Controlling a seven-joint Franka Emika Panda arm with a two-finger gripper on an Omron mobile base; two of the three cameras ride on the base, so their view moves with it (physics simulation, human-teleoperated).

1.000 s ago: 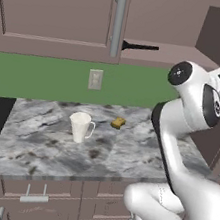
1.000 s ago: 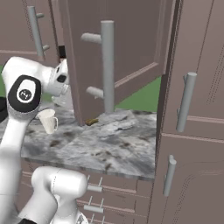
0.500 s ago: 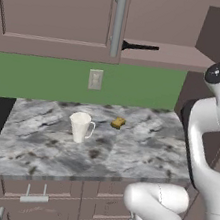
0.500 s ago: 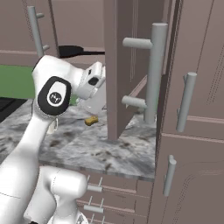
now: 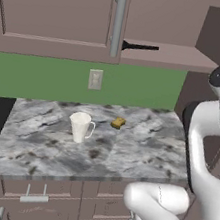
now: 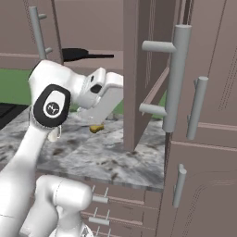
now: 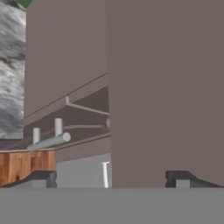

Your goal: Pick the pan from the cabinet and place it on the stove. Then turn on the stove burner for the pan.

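With the cabinet door swung open, the pan sits untouched on its shelf, the hand spread empty, stove work undone.

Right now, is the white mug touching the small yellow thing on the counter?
Apart. The left base view shows bare counter between the mug and the yellow thing.

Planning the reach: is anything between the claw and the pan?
No. The opened cabinet door stands edge-on beside the open claw; the pan sits on the shelf on the claw's side of it.
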